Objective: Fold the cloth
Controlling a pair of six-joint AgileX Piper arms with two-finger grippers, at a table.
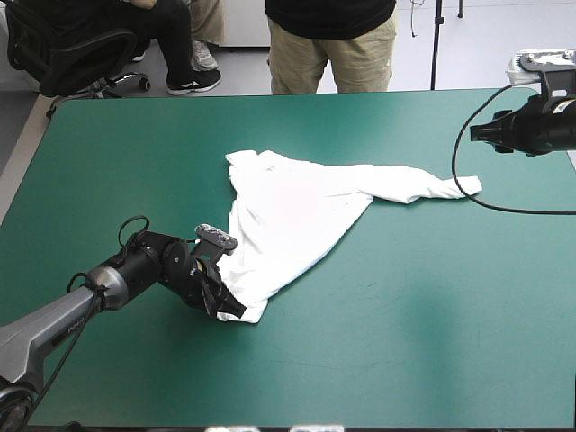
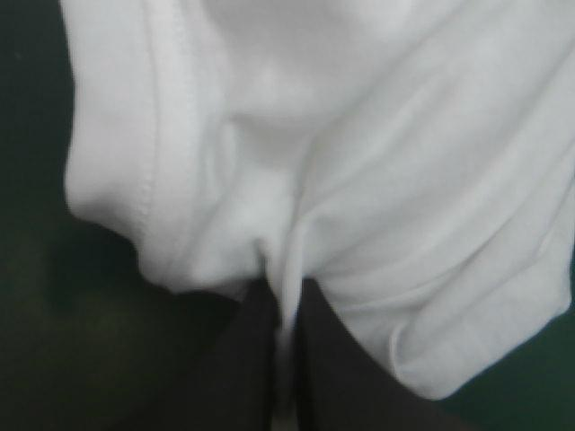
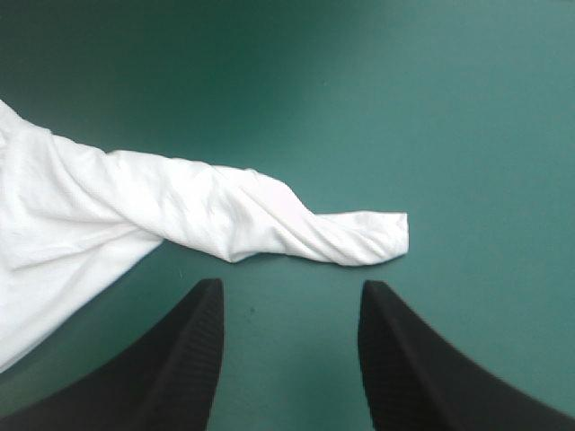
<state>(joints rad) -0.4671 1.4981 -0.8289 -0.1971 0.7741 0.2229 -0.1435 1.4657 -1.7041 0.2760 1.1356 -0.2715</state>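
1. the white short-sleeved fabric t-shirt [image 1: 297, 211] lies half spread near the middle of the tabletop. it is drawn into a rough triangle, with one corner toward the far edge and a narrow tip toward the near left. a long twisted strip [image 1: 432, 187] of it trails to the right.
2. the left gripper [image 1: 230, 308] sits low at the near tip. its black fingers [image 2: 337, 368] are all but closed, with a stitched edge of the cloth pinched between them. the fabric bunches and creases just ahead of the pinch.
3. the right gripper [image 3: 292, 287] is about half open and holds nothing. it hangs above the cover, and the end of the twisted strip [image 3: 359, 235] lies just ahead of it, untouched.
4. the step in hand looks like spreading the shirt flat before any fold. to do it well, the right gripper should take the strip at its very end, not at the twisted middle. both grippers should then draw apart evenly and low over the cover, so the twist opens and does not tighten.
5. i see no other object near the shirt on the teal-green cover [image 1: 432, 315]. the obstacles are in the cloth itself: the twist in the strip and the bunching at the left pinch. i cannot tell how many layers that pinch has caught.
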